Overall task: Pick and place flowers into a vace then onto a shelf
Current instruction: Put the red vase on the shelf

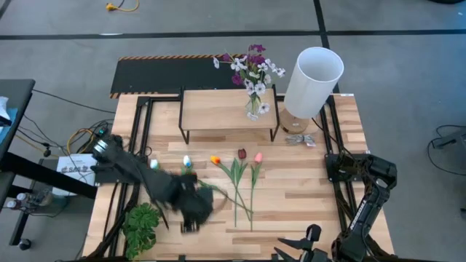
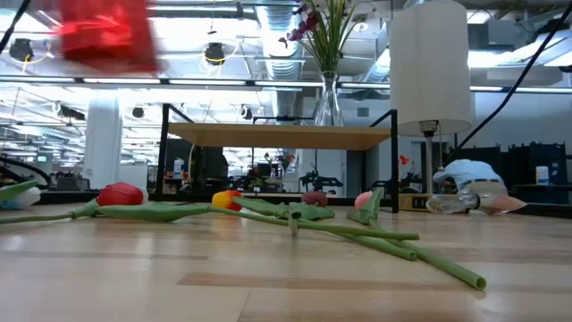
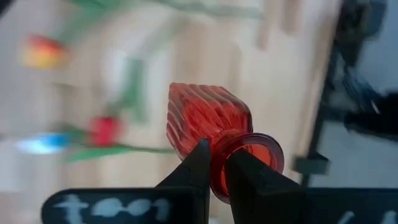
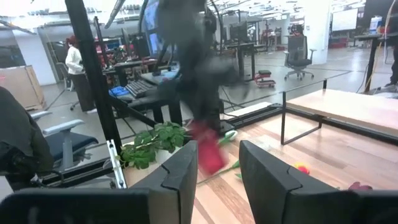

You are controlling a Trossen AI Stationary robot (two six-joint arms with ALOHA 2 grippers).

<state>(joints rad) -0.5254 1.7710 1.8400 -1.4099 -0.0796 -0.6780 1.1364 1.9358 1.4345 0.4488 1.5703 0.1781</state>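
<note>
Flowers: loose tulips lie flat on the table in front of the shelf (image 1: 228,106) — an orange one (image 1: 215,159), a dark maroon one (image 1: 242,154) and a pink one (image 1: 258,157), their green stems running away from the shelf and crossing; a red one (image 2: 120,193) lies off to the side, as the low view shows.
Blossoms: a bunch of purple and white ones (image 1: 252,67) stands in a clear glass vase (image 2: 328,99) on the shelf's wooden top.
Red vase: a ribbed red vase (image 3: 208,118) is held in the air, roughly upright, out in front of the shelf near the tulip stems.
Left gripper (image 3: 216,163): fingers pinched on the red vase's rim.
Right gripper (image 4: 218,168): parked at the table's edge farthest from the shelf — fingers apart, holding nothing.
Leafy plant (image 1: 142,227): at the table corner well away from the shelf, beside the left arm.
Lamp (image 1: 313,80): white shade, standing just beside the shelf's end.
</note>
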